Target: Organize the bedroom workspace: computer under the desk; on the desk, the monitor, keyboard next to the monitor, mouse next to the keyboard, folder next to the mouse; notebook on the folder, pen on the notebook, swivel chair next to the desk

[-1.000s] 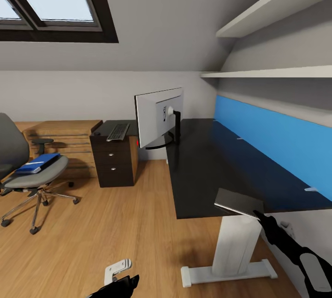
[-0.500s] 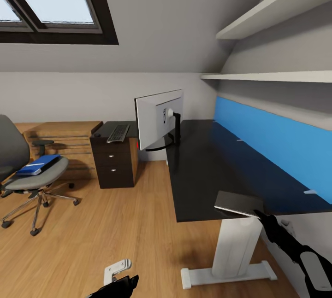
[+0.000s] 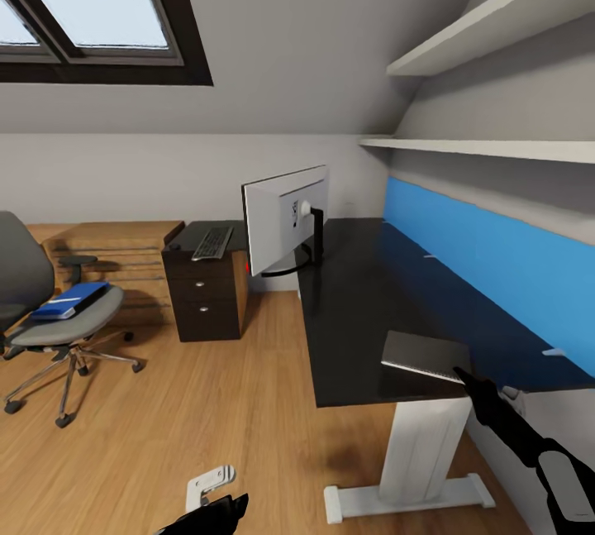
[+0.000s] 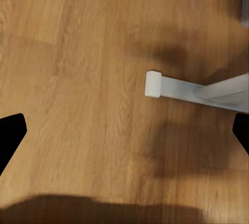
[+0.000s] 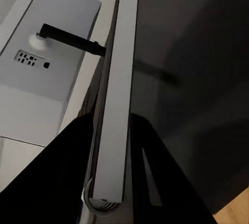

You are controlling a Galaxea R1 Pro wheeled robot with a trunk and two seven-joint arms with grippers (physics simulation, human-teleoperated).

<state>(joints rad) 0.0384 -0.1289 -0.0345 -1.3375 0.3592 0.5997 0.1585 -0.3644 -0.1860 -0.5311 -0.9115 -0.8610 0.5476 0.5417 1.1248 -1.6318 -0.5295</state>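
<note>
Right hand pinching the near edge of a flat grey slab held up above the long black tabletop. Left hand spread wide above the oak plank floor. White-backed monitor upright on the tabletop's far end. Dark keyboard atop a dark drawer cabinet. Bright blue folder on the grey swivel chair, well apart from the tabletop.
</note>
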